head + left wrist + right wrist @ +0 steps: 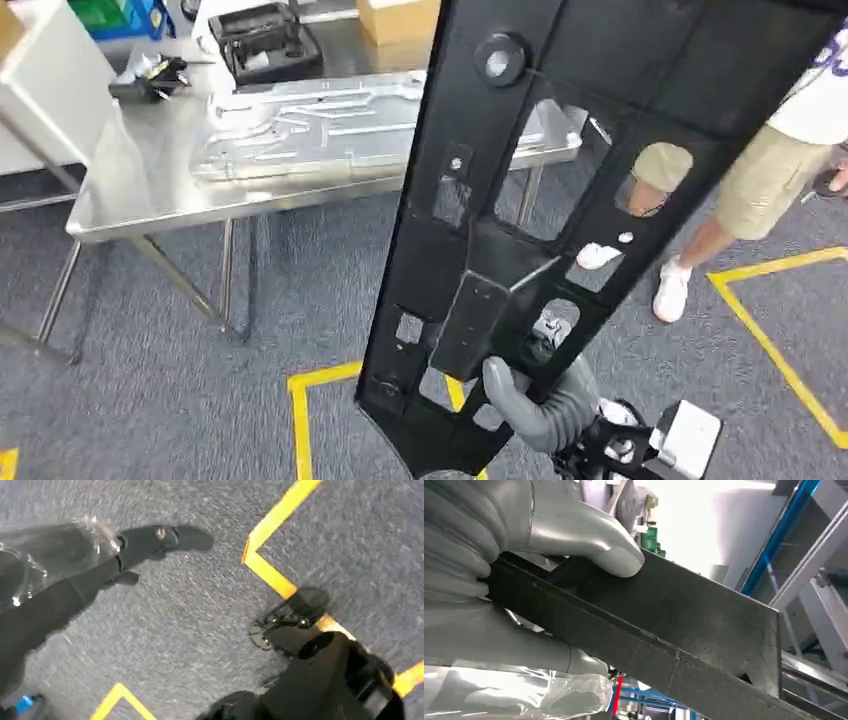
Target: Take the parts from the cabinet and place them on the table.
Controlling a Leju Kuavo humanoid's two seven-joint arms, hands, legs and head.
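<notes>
Table point(150, 215) of bare steel is being seen at the left of the head view, and everything else is placed from it. No readable writing is being shown on any surface. On the table a pressed silver panel point(330, 125) is lying flat, with a black tray point(265, 42) behind it and a black connector point(150, 78) at its far left corner. To the right of the table a long black part point(560, 150) with cut-out windows is being held up, slanting above the carpet. Its lower end is being gripped by the right hand point(535, 400). Right of the table, a person's legs point(700, 230) are standing by yellow floor tape point(770, 330).

In the right wrist view the right hand's thumb point(589, 540) is being pressed onto the part's textured face. The left hand point(150, 542) is hanging over the carpet in its wrist view; its fingers' state cannot be told.
</notes>
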